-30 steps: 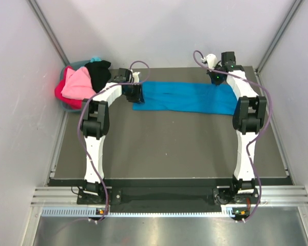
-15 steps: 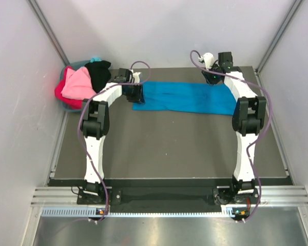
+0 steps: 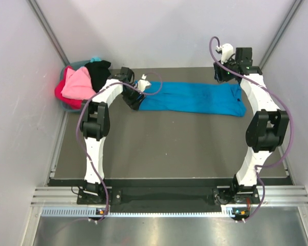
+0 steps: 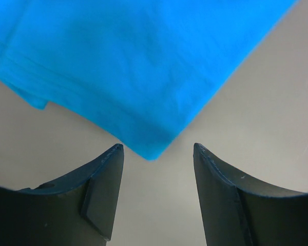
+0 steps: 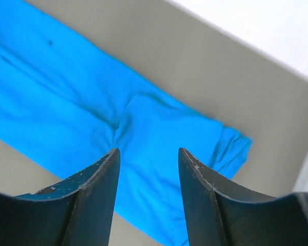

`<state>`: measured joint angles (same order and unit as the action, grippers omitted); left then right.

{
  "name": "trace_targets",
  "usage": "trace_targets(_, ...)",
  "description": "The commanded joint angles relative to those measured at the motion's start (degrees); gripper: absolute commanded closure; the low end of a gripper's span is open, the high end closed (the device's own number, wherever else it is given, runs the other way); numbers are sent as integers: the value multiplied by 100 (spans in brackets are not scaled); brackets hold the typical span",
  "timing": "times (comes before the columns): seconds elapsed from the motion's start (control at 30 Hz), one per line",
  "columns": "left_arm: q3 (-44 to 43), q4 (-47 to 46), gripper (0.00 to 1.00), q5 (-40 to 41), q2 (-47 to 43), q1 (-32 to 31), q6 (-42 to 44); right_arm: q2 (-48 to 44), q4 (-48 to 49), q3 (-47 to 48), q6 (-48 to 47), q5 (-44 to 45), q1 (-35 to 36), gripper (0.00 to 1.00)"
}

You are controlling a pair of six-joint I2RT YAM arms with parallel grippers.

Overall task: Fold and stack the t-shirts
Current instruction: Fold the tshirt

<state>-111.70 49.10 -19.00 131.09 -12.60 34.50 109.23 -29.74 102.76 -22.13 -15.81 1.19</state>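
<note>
Blue t-shirt (image 3: 195, 98) lies flat across the far part of the table (image 3: 169, 146), with 2 empty grippers at its ends.
The left gripper (image 4: 157, 148) hangs with jaws apart over the shirt's left end, a corner tip showing between its fingers. The right gripper (image 5: 149, 151), also released, hovers above the right end. The pink, red and black t-shirts (image 3: 82, 82) are heaped at far left.
</note>
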Motion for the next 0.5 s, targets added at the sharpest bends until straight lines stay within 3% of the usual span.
trace_targets(0.0,-247,794,38,239,-347,-163,1383,-86,-322,-291,306,-246,-58,50)
trace_targets(0.47,-256,451,42,1135,-93,-665,1420,-508,-322,-977,253,-299,-268,50)
